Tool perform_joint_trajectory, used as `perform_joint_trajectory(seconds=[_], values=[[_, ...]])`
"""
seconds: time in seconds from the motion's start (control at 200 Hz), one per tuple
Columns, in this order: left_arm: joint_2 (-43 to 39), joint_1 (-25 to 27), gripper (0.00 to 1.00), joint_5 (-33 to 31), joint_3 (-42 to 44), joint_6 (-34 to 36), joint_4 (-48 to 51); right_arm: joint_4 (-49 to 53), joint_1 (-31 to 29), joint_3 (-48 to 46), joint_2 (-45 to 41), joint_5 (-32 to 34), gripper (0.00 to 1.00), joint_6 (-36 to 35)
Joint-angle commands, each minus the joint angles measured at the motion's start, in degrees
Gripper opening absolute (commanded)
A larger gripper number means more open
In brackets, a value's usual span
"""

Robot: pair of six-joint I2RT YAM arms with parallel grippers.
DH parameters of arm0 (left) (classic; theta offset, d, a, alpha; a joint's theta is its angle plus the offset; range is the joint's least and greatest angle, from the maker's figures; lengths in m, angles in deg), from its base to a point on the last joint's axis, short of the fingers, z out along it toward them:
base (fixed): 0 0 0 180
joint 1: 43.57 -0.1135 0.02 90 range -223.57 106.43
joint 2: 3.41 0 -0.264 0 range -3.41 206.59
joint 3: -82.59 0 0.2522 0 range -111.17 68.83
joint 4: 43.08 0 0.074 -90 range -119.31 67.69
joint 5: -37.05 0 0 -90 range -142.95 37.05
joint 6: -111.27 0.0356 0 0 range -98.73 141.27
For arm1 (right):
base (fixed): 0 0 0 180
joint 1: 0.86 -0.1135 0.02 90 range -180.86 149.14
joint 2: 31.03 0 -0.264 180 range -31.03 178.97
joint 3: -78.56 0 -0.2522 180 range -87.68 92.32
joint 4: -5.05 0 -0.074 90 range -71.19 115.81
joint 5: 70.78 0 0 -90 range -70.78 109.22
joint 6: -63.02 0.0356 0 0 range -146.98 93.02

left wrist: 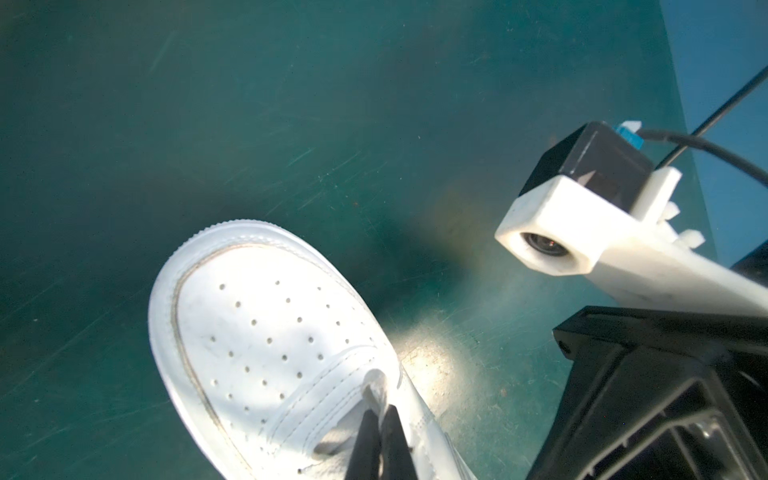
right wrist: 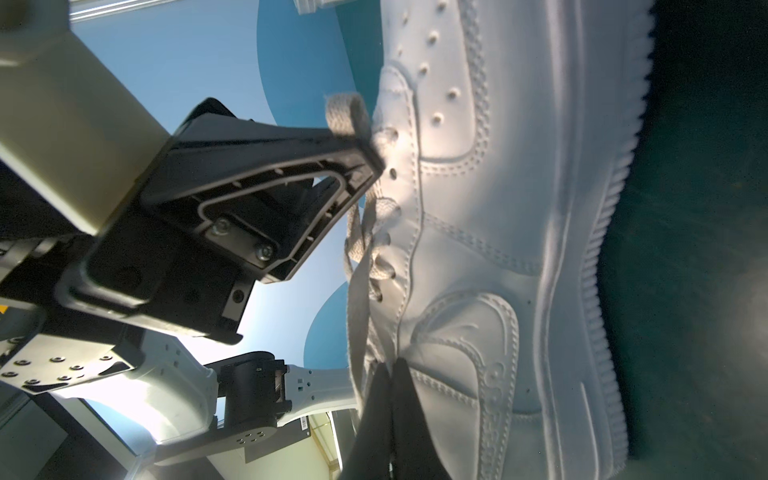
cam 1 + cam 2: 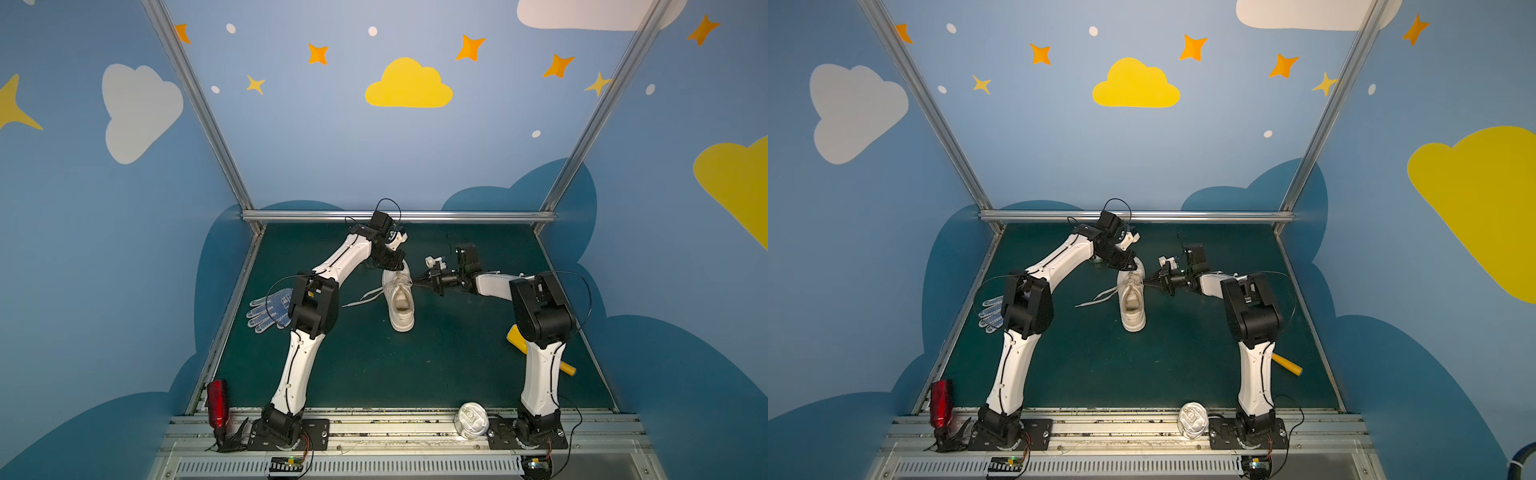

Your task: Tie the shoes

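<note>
Pulling a crossing snug is, we judge, the step in hand: the white low-top sneaker with a thick ribbed sole [image 3: 401, 303] stands midway on the dark green mat [image 3: 374, 374], toe toward the back wall, its flat white laces [image 3: 365, 296] trailing loose to the left. Our left gripper [image 2: 365, 145] has its fingers pressed together on a lace loop by the lowest eyelets; the right gripper [image 2: 392, 368] is closed against the upper lacing, though we cannot tell whether a strand sits between its tips. We should draw outward slowly, so the shoe does not slide. An embossed curved emblem [image 2: 469, 332] marks the side; its small lettering is unreadable
</note>
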Motion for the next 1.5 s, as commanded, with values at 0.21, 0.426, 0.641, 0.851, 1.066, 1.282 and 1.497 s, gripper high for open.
perform_joint_trajectory(seconds=[0.21, 0.426, 0.641, 0.851, 1.066, 1.282, 1.497], values=[[-4.3, -0.3, 0.07, 4.6, 2.1, -2.0, -4.3, 0.6, 0.1, 0.4, -1.0, -0.1, 0.00, -0.6], [-3.2, -0.5, 0.09, 5.3, 3.3, -2.5, -5.8, 0.4, 0.1, 1.6, 0.2, -0.2, 0.00, -0.4], [-5.1, -0.5, 0.03, 5.1, 5.6, -3.0, -8.2, 0.4, 0.3, 1.2, 0.0, -0.3, 0.00, -0.5], [-8.8, -0.6, 0.03, 4.1, 8.9, -4.0, -11.7, 2.4, 0.7, 0.5, -1.0, 0.0, 0.00, -2.1], [-11.4, -0.9, 0.03, 3.8, 11.0, -4.9, -14.1, 6.9, 1.4, -0.2, -2.7, 0.5, 0.00, -5.6], [-12.7, -1.4, 0.03, 3.7, 12.3, -5.5, -15.0, 8.1, 2.2, -1.5, -4.0, 0.5, 0.00, -7.0], [-14.7, -1.9, 0.03, 3.1, 13.0, -5.7, -16.5, 12.1, 3.8, -2.9, -5.4, 0.7, 0.00, -10.3]])
